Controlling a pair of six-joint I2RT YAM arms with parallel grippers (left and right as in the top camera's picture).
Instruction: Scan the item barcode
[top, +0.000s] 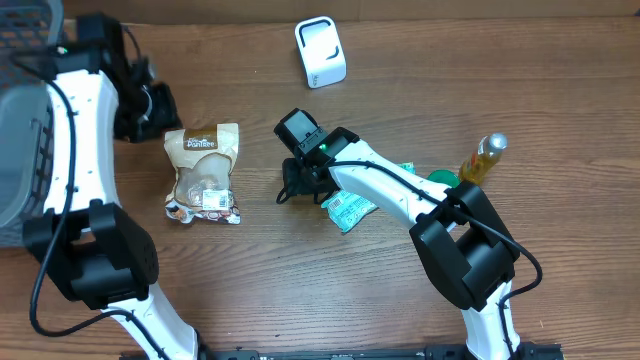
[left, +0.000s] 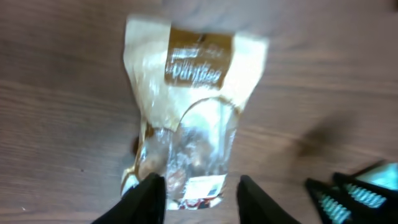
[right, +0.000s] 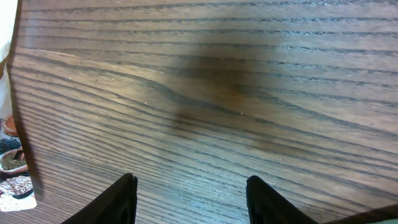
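Overhead top-down; wrist views close, downward, snack bag (top: 203, 170) in common.

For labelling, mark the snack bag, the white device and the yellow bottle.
snack bag (top: 203, 168): overhead view, on its clear middle panel.
white device (top: 320, 53): overhead view, on its top face.
yellow bottle (top: 478, 162): overhead view, on its body below the cap.

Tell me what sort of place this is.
Probably a mock checkout bench: a white scanner-like box, a snack bag and a bottle on a wooden table, a grey basket at its edge.
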